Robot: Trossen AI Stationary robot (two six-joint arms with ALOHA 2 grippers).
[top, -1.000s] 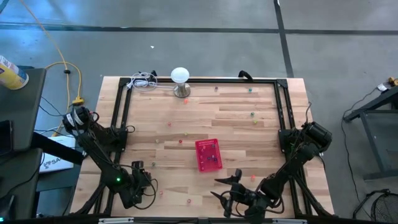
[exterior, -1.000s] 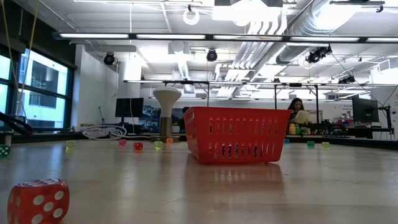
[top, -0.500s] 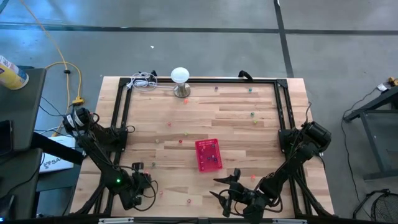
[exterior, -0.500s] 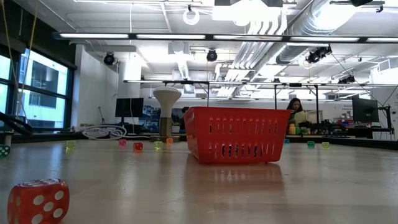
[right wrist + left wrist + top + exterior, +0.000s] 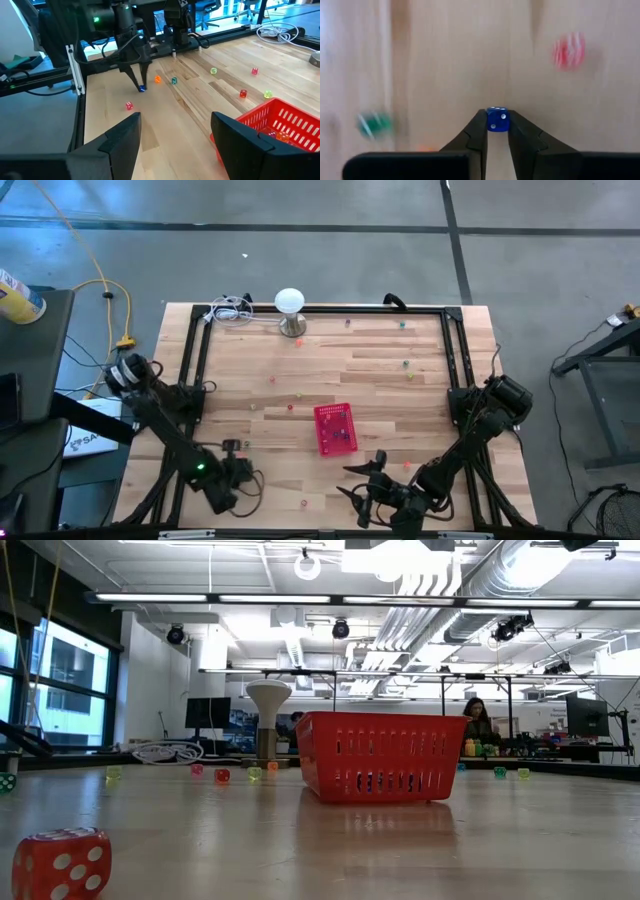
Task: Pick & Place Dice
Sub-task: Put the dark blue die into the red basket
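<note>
Bench: pale wood planks (image 5: 380,370), smooth, framed by dark rails, with an open workshop behind.
Left jaws (image 5: 496,124): clenched on a blue die (image 5: 497,120), a small glossy cube pinched by its side faces, near the bench's front left.
Lift: we judge it best to rise straight up, keeping the squeeze even, since a hard slick cube can twist out.
Drop spot: red basket (image 5: 335,427), slotted plastic, mid-bench, well apart.
Other dice: red one (image 5: 129,105) near; orange (image 5: 157,79) and green (image 5: 174,80) beyond.
Right jaws (image 5: 175,137): spread wide, empty, waiting at front right.
</note>
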